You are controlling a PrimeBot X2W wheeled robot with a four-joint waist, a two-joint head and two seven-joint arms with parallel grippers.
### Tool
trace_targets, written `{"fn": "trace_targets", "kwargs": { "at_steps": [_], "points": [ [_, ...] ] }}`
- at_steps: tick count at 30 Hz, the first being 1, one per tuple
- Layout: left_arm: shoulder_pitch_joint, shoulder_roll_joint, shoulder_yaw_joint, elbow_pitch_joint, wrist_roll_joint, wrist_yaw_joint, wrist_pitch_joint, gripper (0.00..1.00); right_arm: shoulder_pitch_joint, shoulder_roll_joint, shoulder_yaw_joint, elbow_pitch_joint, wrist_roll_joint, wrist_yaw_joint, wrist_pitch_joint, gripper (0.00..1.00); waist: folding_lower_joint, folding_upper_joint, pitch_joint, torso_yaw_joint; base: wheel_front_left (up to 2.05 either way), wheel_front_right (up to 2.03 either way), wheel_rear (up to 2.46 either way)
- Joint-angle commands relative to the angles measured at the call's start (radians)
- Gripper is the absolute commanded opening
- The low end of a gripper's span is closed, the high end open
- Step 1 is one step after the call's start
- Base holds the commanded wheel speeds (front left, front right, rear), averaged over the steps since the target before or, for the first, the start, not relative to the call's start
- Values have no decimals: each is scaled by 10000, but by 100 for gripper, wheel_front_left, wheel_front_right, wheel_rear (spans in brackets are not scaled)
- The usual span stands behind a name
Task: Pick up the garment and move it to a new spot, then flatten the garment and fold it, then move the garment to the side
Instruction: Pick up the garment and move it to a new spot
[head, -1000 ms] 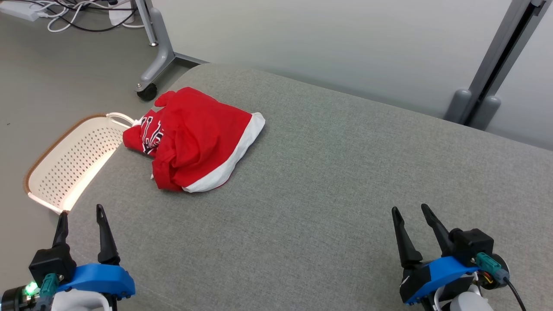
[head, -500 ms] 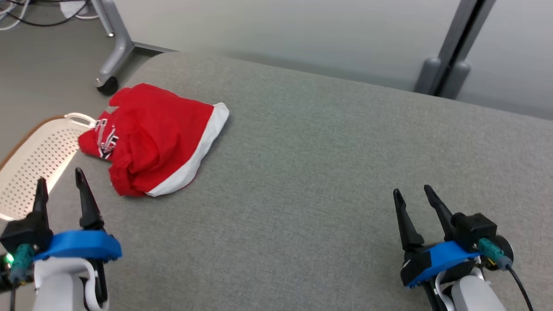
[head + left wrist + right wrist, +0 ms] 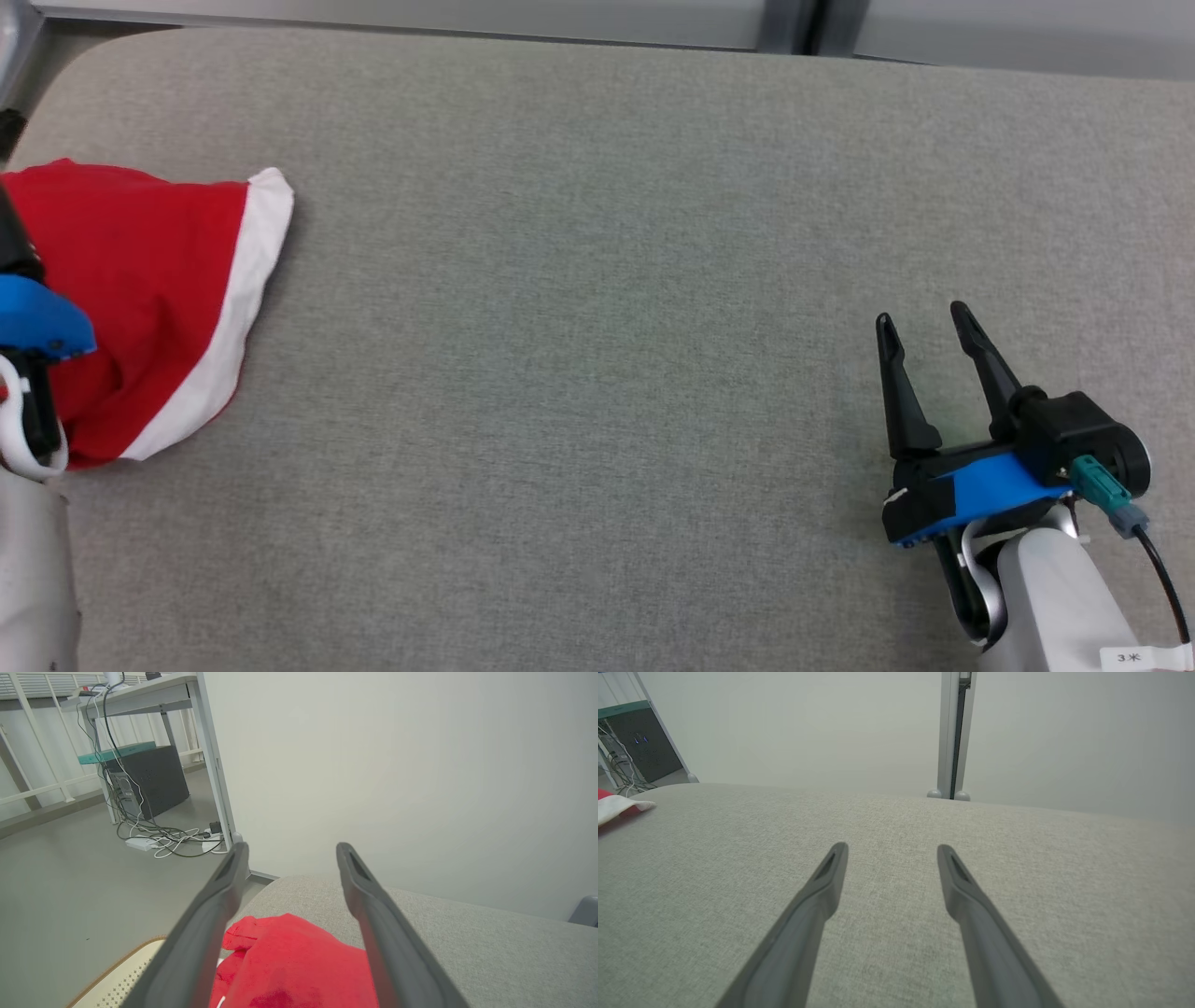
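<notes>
The garment (image 3: 159, 280) is a crumpled red piece with a white band, lying at the left end of the grey cushion (image 3: 597, 280). My left arm's blue wrist mount (image 3: 33, 322) overlaps the garment's left part at the head view's edge. In the left wrist view the left gripper (image 3: 292, 847) stands open, its fingers hanging above the red garment (image 3: 299, 961) with nothing between them. My right gripper (image 3: 921, 315) is open and empty over bare cushion at the lower right, far from the garment. The right wrist view shows the right gripper (image 3: 891, 847) and the garment's white edge (image 3: 616, 805) at far left.
A white perforated basket (image 3: 117, 980) sits on the floor beside the cushion's left end. Beyond it stand a desk leg (image 3: 215, 765), loose cables (image 3: 159, 837) and a dark computer tower (image 3: 149, 781). A grey post (image 3: 952, 732) rises behind the cushion against the pale wall.
The head camera has tilted down and swung right, shifting the whole picture. My left arm has advanced from the cushion's front edge to over the garment. Both grippers stayed open.
</notes>
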Motion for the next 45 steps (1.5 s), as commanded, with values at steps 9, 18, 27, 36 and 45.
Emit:
{"fn": "trace_targets", "kwargs": {
  "at_steps": [9,18,27,36,45],
  "points": [
    [-785,651,-128,1982,-320,-193,2873,100,-407,-46,-237,-335,109,5,-35,100,-2,-1,580,-611,0,0,0],
    [-477,178,-542,2546,-747,-581,4609,100,-496,-46,-269,-321,94,5,-35,100,-2,-1,527,-463,0,0,0],
    [-415,233,-783,2078,-754,-653,4286,0,-497,-50,-151,-186,276,5,-35,100,-2,-1,323,-457,0,0,0],
    [-771,202,-1058,350,-494,-626,2605,0,-217,-50,-49,29,801,5,-35,100,-2,-1,-398,-580,0,0,0],
    [-1662,140,-1704,-1960,-387,-767,2369,0,-59,-51,145,35,1302,5,-35,100,-2,-1,-793,-1184,0,0,0]
  ]
}}
